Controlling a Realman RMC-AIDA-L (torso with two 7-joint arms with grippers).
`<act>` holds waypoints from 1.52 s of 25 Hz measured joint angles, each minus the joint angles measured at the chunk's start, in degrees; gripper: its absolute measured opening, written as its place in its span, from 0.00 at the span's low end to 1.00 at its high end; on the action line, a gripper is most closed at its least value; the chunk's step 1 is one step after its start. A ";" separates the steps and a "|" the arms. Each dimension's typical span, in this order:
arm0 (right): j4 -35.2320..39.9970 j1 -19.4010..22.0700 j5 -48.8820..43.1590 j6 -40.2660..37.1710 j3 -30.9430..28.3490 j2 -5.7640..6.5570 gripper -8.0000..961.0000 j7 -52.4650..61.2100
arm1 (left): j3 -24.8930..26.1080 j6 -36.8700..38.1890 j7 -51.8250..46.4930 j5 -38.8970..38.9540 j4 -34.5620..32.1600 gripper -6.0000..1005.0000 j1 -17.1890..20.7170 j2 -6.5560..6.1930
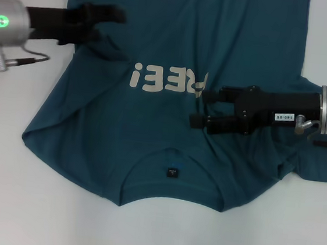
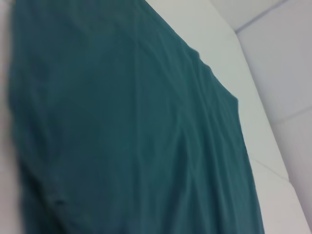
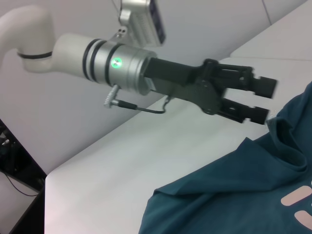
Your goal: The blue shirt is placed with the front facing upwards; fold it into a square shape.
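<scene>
Both grippers hang over the blue shirt (image 1: 152, 121), which lies spread on the white table (image 1: 3, 199) with its collar at the near edge and its hem running out of the head view at the far side. Off-white block letters (image 1: 168, 79) cross the chest, partly hidden on the right by a fold in the cloth, and a small dark neck label (image 1: 172, 172) sits inside the collar opening.

On the right, the right gripper (image 1: 199, 107) reaches in from the right edge, level with the chest. Its two black fingers stand apart, one just beside the last letters and the other nearer, with bare teal cloth showing between them; nothing is held. The cloth under that arm is rumpled toward the right sleeve.

On the left, the left gripper (image 1: 107, 18) comes in from the left edge over the far left part of the shirt, beside a raised fold in the cloth. The right wrist view shows the same gripper (image 3: 265, 101) with its fingers parted and empty, held above the table just off the shirt's bunched edge (image 3: 287, 146). The left wrist view takes in only a broad stretch of plain teal cloth (image 2: 122, 122) against the white table (image 2: 204, 29).
</scene>
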State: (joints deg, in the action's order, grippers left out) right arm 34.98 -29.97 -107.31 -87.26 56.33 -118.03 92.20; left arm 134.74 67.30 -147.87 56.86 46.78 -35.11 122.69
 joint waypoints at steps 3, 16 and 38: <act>0.00 0.00 0.01 -0.01 0.01 -0.01 0.95 0.17 | -0.16 -0.40 -2.41 -0.25 2.30 0.86 2.19 0.01; 0.00 0.19 0.00 -0.01 0.00 0.00 0.95 0.50 | -0.98 -7.39 -5.48 -4.50 -4.21 0.85 -1.73 -0.02; 0.00 1.22 -0.01 -0.43 0.00 -0.05 0.95 0.41 | -1.74 -8.51 0.75 -0.21 -7.76 0.86 -6.35 1.09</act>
State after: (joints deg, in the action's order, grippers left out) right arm 34.98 -28.75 -107.32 -87.70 56.34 -118.09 92.61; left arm 133.00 58.79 -147.11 56.64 39.03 -41.46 123.79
